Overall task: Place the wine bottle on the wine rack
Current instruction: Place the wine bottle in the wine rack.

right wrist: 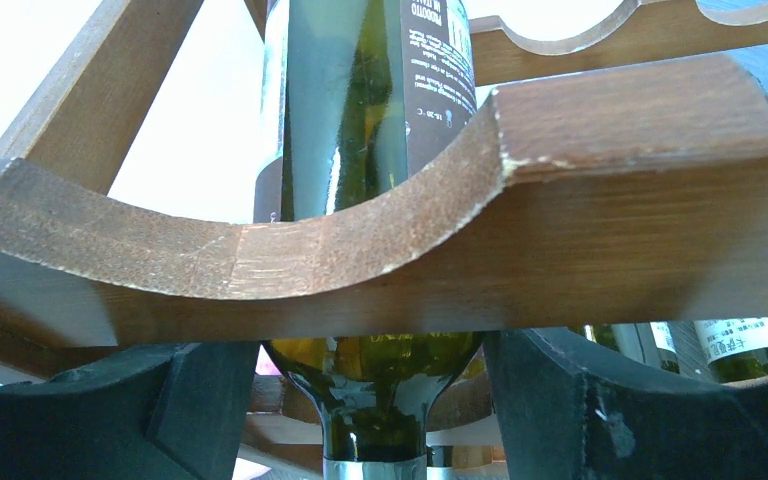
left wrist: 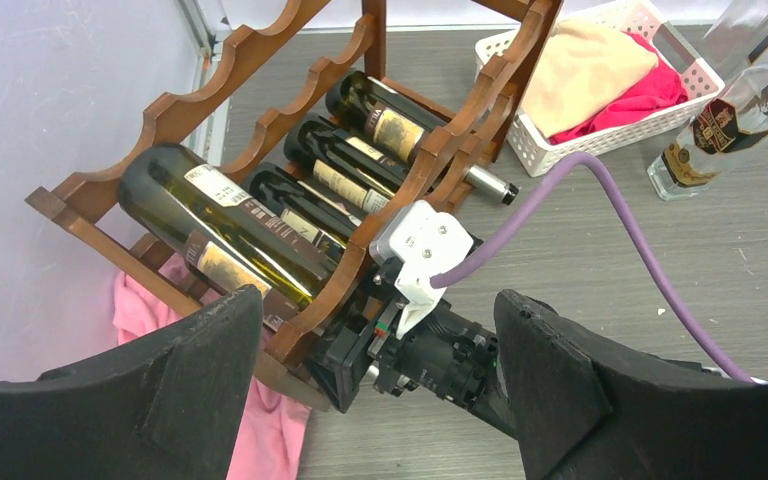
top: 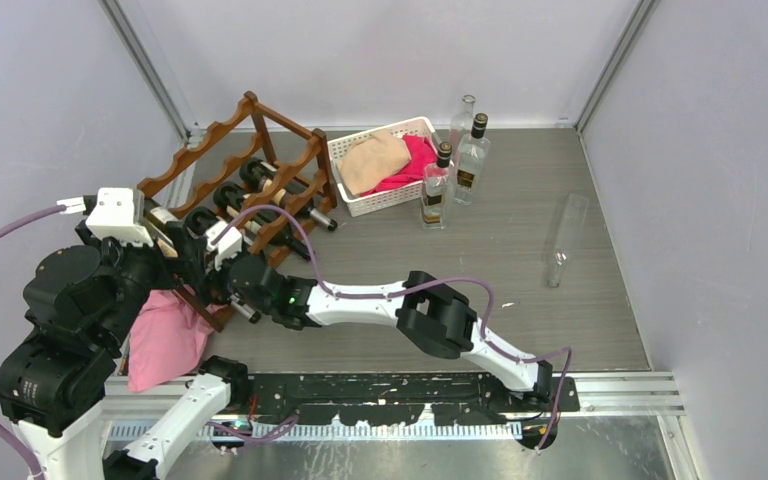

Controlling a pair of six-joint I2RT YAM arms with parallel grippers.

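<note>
The reddish-brown wine rack (top: 203,143) stands at the back left and holds several dark bottles (top: 272,205). A green wine bottle (left wrist: 210,235) lies in the near-left scallop of the rack (left wrist: 260,60). The right wrist view shows its body (right wrist: 360,90) passing beneath the upper front rail (right wrist: 560,200), with the neck pointing at the camera. My right gripper (right wrist: 370,365) is closed on the bottle. Its fingers (right wrist: 210,400) stand either side of the bottle's shoulder, clear of the neck. My left gripper (left wrist: 375,310) hovers open and empty above the rack's near end, over the right wrist (left wrist: 420,250).
A white basket (top: 392,200) with tan and pink cloths sits right of the rack. Three glass bottles (top: 438,185) stand beside it. A clear bottle (top: 565,240) lies at the right. A pink cloth (top: 165,340) lies under the rack's near end. Grey walls enclose the table.
</note>
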